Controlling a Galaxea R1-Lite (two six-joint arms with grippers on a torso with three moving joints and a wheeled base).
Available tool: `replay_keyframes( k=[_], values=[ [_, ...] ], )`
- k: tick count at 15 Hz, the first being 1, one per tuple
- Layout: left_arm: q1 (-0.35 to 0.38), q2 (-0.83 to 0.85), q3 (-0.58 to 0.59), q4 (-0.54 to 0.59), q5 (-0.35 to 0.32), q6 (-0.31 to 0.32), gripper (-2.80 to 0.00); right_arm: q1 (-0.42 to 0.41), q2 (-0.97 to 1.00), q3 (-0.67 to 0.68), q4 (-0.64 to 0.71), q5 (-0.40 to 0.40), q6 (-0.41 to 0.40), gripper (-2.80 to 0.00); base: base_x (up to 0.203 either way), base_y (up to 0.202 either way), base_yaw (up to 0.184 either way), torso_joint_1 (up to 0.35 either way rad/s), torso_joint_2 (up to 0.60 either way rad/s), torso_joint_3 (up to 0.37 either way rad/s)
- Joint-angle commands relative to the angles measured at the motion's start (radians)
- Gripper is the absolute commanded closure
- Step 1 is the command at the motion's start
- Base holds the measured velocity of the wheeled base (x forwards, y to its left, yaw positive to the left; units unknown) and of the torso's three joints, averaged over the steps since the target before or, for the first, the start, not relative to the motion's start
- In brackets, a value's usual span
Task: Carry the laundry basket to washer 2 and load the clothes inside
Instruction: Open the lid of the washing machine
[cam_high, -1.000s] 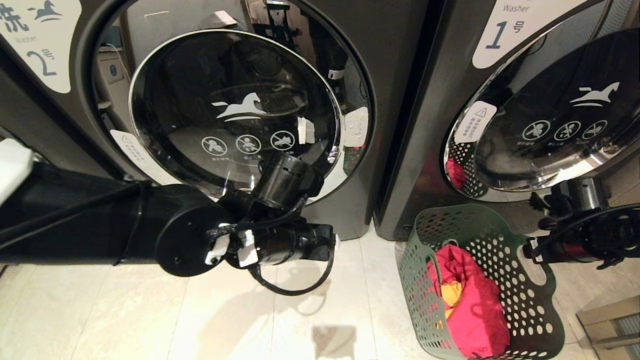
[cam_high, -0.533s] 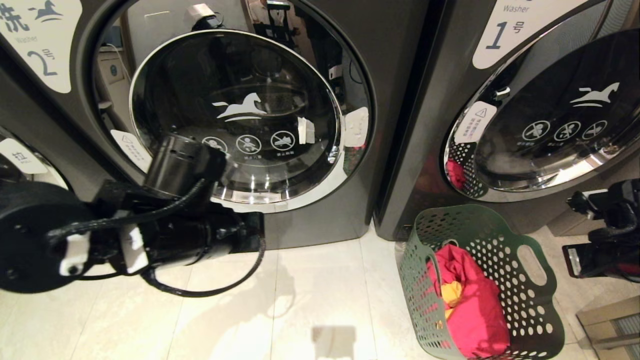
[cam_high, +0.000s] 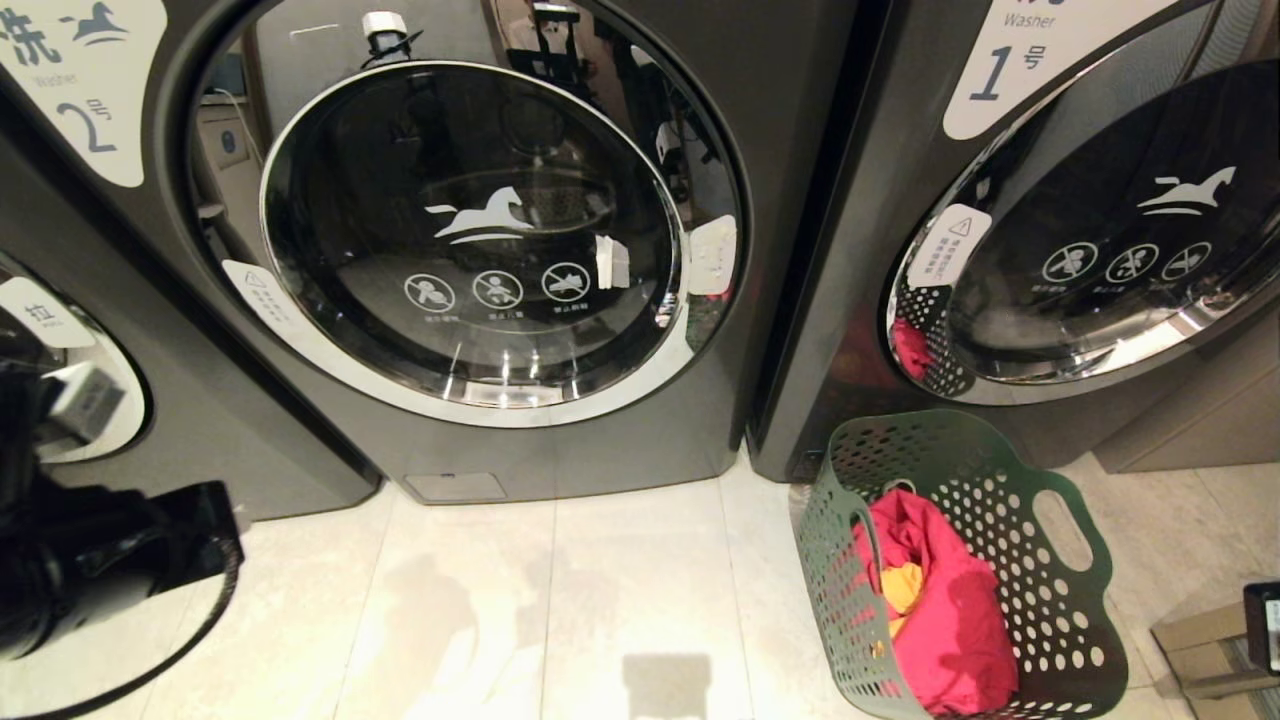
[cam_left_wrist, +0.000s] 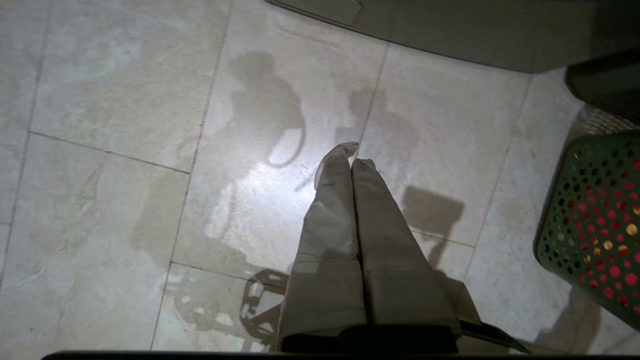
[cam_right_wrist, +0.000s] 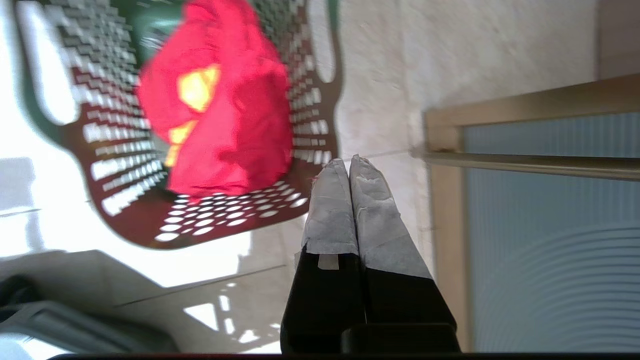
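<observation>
- The green laundry basket (cam_high: 960, 560) stands on the floor at 4 o'clock and holds the pink-red clothes (cam_high: 945, 610).
- The left gripper (cam_left_wrist: 350, 155) and the right gripper (cam_right_wrist: 348, 165) are pressed together, empty.

The left arm (cam_high: 90, 570) is glossy black with a black cable looping beneath it. Both the left gripper (cam_left_wrist: 350, 162) and right gripper (cam_right_wrist: 348, 167) have long tapering fingers wrapped in wrinkled grey tape over black bases.
</observation>
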Motion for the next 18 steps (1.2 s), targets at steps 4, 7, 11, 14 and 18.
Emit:
replay_keyframes(
  k=[4, 7, 11, 14, 18],
  values=[
    [0.218, -0.442, 0.213, -0.002, -0.018, 0.068, 0.0, 0.002, -0.344, 0.204, 0.007, 0.25, 0.001, 0.0, 0.0, 0.0, 0.0, 0.0, 0.0, 0.0],
    [0.233, -0.695, 0.313, 0.004, -0.078, 0.126, 0.0, 0.002, -0.477, 0.303, 0.012, 0.349, 0.006, 0.0, 0.0, 0.0, 0.0, 0.0, 0.0, 0.0],
    [0.239, -0.926, 0.571, 0.013, -0.204, 0.343, 0.0, 0.001, -0.695, 0.371, 0.118, 0.35, 0.006, 0.0, 0.0, 0.0, 0.0, 0.0, 0.0, 0.0],
    [0.233, -1.005, 0.627, 0.008, -0.222, 0.409, 0.0, 0.002, -0.799, 0.355, 0.288, 0.238, -0.008, 0.0, 0.0, 0.0, 0.0, 0.0, 0.0, 0.0],
    [0.219, -1.178, 0.645, 0.015, -0.3, 0.435, 0.0, 0.002, -0.798, 0.369, 0.268, 0.221, -0.008, 0.0, 0.0, 0.0, 0.0, 0.0, 0.0, 0.0]
  ],
)
